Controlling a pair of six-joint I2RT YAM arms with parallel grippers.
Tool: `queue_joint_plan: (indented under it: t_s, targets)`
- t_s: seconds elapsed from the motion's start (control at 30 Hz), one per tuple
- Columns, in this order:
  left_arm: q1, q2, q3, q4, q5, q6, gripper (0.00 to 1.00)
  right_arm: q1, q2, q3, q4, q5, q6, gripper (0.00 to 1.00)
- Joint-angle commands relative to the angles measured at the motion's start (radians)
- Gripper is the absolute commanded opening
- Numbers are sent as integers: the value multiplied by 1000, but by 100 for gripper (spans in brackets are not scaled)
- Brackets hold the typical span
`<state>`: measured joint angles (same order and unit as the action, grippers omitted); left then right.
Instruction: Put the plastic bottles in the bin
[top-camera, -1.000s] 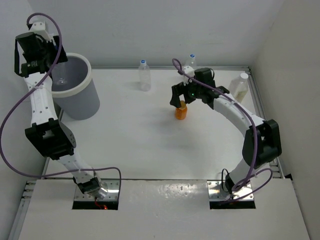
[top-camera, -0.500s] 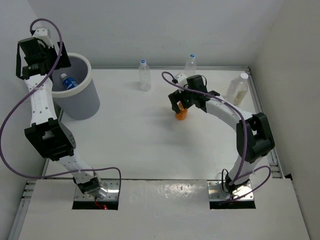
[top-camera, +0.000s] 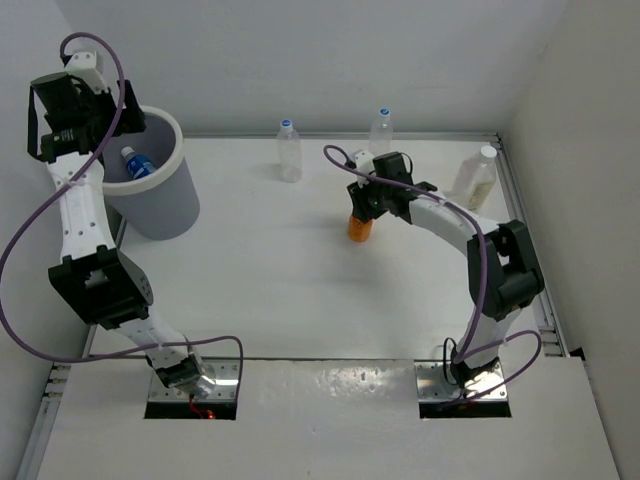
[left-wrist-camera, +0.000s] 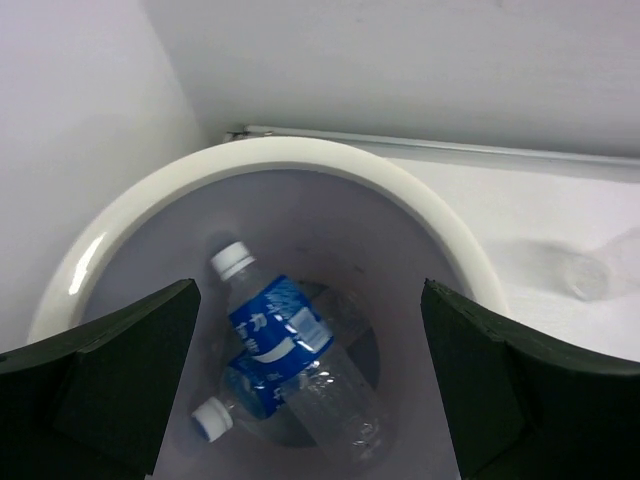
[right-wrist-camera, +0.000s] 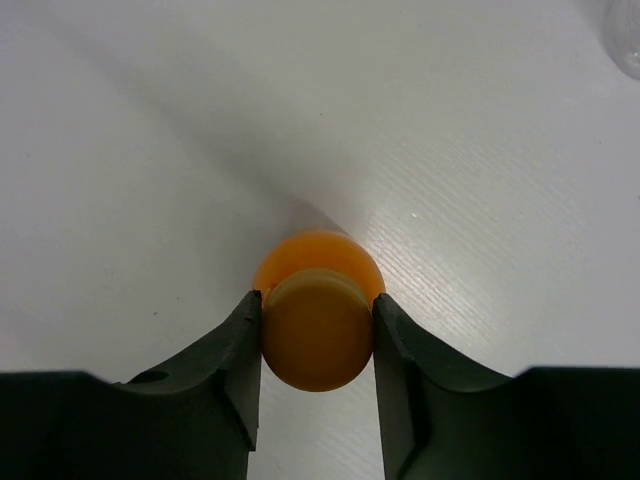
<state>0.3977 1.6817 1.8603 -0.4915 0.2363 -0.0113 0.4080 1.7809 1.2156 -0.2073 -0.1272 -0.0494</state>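
An orange bottle (top-camera: 360, 228) stands upright mid-table, and my right gripper (top-camera: 366, 207) is shut on its orange cap (right-wrist-camera: 318, 335) from above, one finger on each side. The grey bin (top-camera: 160, 205) with the white rim (left-wrist-camera: 300, 160) stands at the back left. Inside it lie two clear plastic bottles with blue labels (left-wrist-camera: 290, 350), one across the other. My left gripper (top-camera: 85, 120) hangs open over the bin with nothing between its fingers (left-wrist-camera: 120, 370). Two clear blue-capped bottles (top-camera: 289, 152) (top-camera: 381, 127) and a whitish one (top-camera: 476, 178) stand along the back.
White walls close the table at the back, left and right. A metal rail (top-camera: 520, 200) runs along the back and right edges. The bin sits tight in the back-left corner against the left arm.
My right gripper came down over the orange bottle and closed on its cap. A blue-labelled bottle dropped from the left gripper into the bin, and that gripper opened wide.
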Motion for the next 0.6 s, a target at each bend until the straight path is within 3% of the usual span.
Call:
queue_joint_plan:
  t_s: [0.0,0.1,0.17,0.3,0.43,0.57]
  targets:
    - [-7,-51,-15,22,192,26,100,-5,-41,7,23,-17,11,34]
    - [-29,-103,-76,22,442,98,100,-8,-79,54,0,-61,42,15]
    - [-81,-143,-131,22,550,140,100,-11,-106,108,-23,-128,107,9]
    - [-278,-304,-349,22,594,255,100,-15,-143,200,-40,-245,235,4]
    - [-529,-378,-490,22,574,266,100,2,-164,292,-29,-325,362,1]
    - [-646,-410,-552,31,497,243,100,21,-170,349,-3,-382,433,1]
